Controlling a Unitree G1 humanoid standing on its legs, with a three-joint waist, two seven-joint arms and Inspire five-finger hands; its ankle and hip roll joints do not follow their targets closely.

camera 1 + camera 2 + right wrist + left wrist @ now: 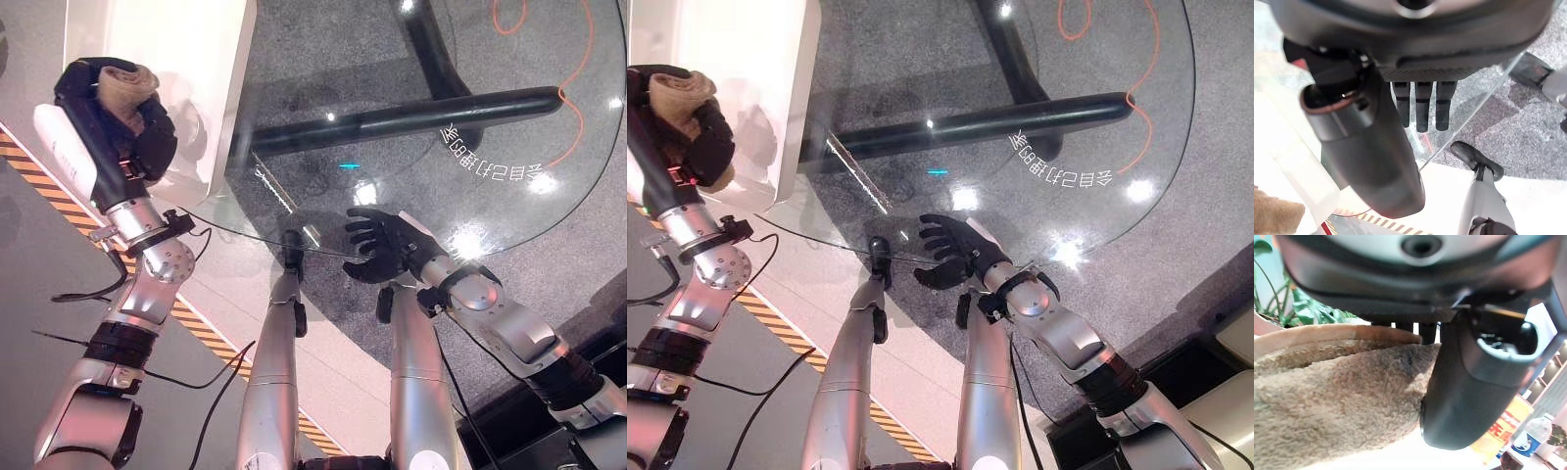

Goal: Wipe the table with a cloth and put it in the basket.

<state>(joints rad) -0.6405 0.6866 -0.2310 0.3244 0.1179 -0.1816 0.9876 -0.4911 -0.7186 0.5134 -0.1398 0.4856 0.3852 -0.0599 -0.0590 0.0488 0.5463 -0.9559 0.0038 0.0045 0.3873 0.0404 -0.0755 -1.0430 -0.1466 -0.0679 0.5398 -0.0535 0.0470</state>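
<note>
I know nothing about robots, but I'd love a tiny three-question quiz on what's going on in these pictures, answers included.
1. True or false: the brown cloth lies spread flat on the glass table.
2. Which hand holds the cloth? A. the left hand B. the right hand C. both at once
3. Fill in: the right hand's fingers are ____ and hold nothing.

Key
1. False: the cloth is bunched up in a hand, raised over the white basket on the table.
2. A: the left hand's fingers are curled round it.
3. Open: the hand hovers by the table's near edge, fingers spread.
</note>
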